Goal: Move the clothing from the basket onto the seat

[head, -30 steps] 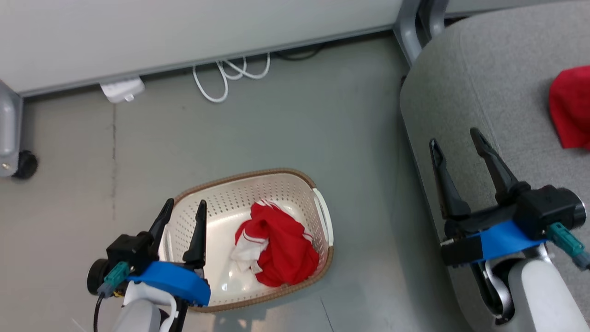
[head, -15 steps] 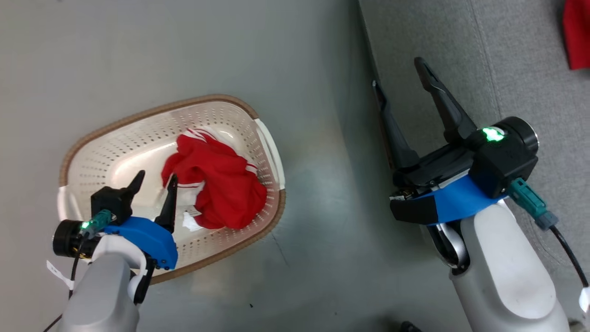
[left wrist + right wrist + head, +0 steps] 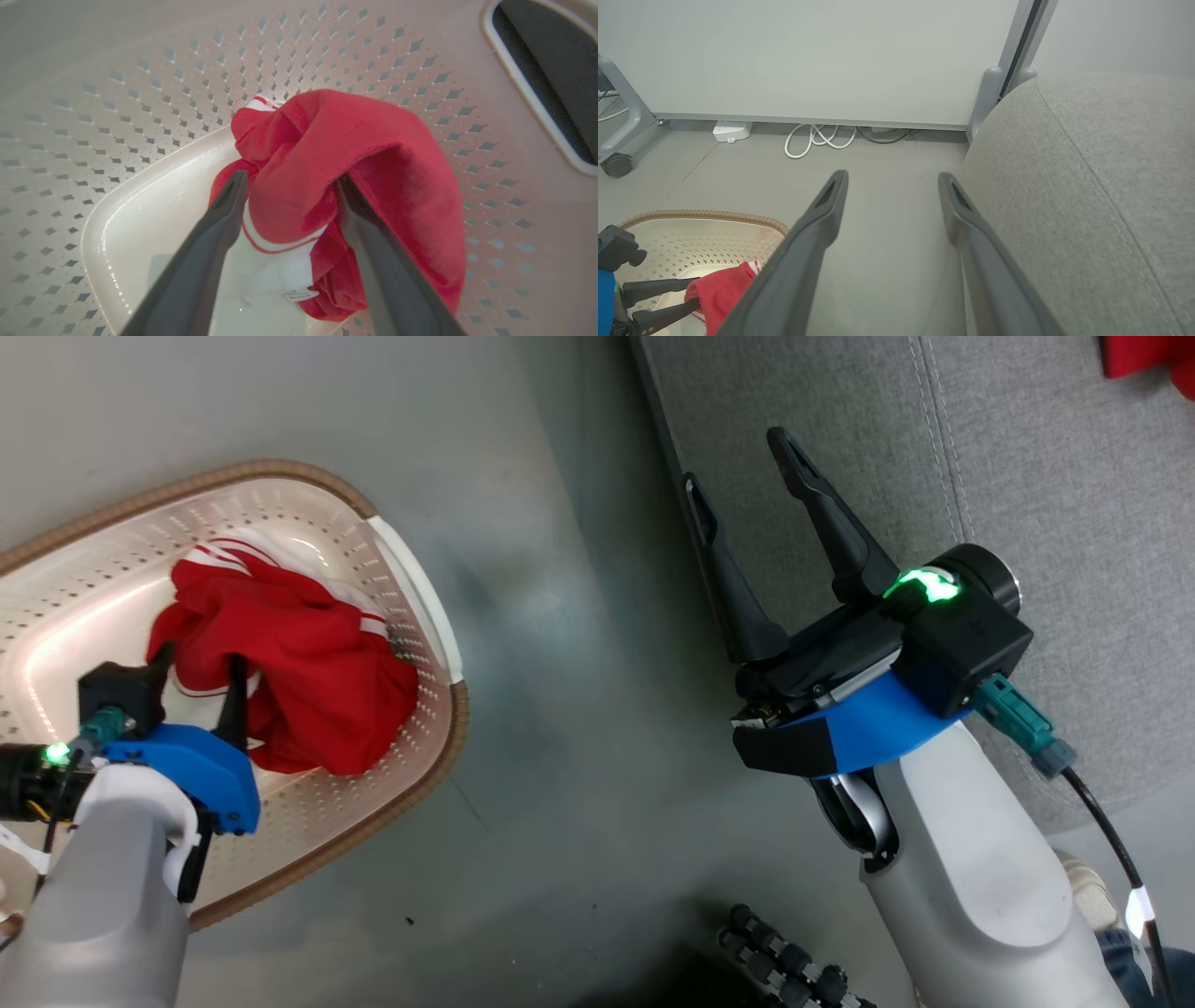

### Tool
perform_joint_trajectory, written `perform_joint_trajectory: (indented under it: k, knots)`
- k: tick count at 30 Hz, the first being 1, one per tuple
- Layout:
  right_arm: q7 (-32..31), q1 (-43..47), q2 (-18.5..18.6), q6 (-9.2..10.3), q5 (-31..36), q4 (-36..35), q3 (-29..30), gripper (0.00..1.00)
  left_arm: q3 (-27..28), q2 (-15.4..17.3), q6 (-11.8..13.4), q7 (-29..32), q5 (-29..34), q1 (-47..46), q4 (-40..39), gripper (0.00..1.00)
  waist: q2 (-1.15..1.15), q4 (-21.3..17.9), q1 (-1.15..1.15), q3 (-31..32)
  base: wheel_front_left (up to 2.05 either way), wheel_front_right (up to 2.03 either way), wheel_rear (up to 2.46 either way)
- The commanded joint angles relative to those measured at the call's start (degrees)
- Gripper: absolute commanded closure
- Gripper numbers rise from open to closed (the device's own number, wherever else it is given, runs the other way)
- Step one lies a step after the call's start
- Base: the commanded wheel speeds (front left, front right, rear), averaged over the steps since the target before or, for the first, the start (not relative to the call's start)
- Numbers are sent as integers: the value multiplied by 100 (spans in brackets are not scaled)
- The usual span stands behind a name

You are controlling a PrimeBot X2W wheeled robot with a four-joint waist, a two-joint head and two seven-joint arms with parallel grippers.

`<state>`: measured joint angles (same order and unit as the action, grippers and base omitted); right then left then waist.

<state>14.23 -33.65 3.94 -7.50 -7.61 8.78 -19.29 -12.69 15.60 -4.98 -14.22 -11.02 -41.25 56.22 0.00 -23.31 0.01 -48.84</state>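
- Two soft red fabric garments in sight, one inside the oval cream-white perforated plastic basket with brown woven-look rim [image 3: 456,719], one well apart from that basket.
- Inside the basket: crumpled red garment with white stripes and white trim [image 3: 308,663], heaped on the glossy bottom toward the wall with the white handle [image 3: 415,583].
- Well apart from the basket, on the large grey fabric sofa with stitched seams [image 3: 1027,448]: plain red garment [image 3: 1144,355], cut off by the picture edge.
- Left gripper [image 3: 290,179] down inside the basket, dark fingers spread wide, straddling a fold of the striped garment, not pinching the cloth.
- Right gripper [image 3: 736,459] outside the basket, near the sofa's front edge, fingers spread wide, holding nothing.
- Small white sewn-in label [image 3: 299,295] at the white trim, low in the basket; printing too small to read.
- Beyond the basket, along the pale wall panel [image 3: 808,56]: looped white cable [image 3: 817,140] and white power strip [image 3: 732,130] on the grey floor [image 3: 887,154].
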Motion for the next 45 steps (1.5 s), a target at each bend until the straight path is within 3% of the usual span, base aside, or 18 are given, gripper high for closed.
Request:
perform_joint_trajectory:
  k: [1,7,8,10,30,38,45]
  knots:
    - [48,-115,-57,2,-29,33,-31,0,35,87,65,-34,21,-132,30,0,0,-138,-1,-153,0,0,0]
    - [85,-216,-90,2,-92,117,-71,0,15,172,146,-46,26,-341,147,0,0,-199,-1,-247,0,0,0]
    - [90,-216,-94,2,-90,135,-69,0,6,166,159,-48,23,-367,172,54,0,-200,-1,-249,0,0,0]
    - [96,-236,-99,3,-63,170,-77,0,-1,135,160,-52,-9,-409,220,100,0,-200,-1,-240,0,0,0]
    - [102,-204,-116,2,-72,252,-161,0,-3,-145,38,-95,-351,-227,692,100,0,-128,-1,143,0,0,0]
    - [101,-53,-20,2,56,458,-90,0,-91,-496,-70,-102,-463,-69,714,100,0,278,-1,1104,0,0,0]
    - [28,336,170,2,0,776,-82,0,-261,-964,-181,-105,-517,415,492,100,0,853,-1,2450,0,0,0]
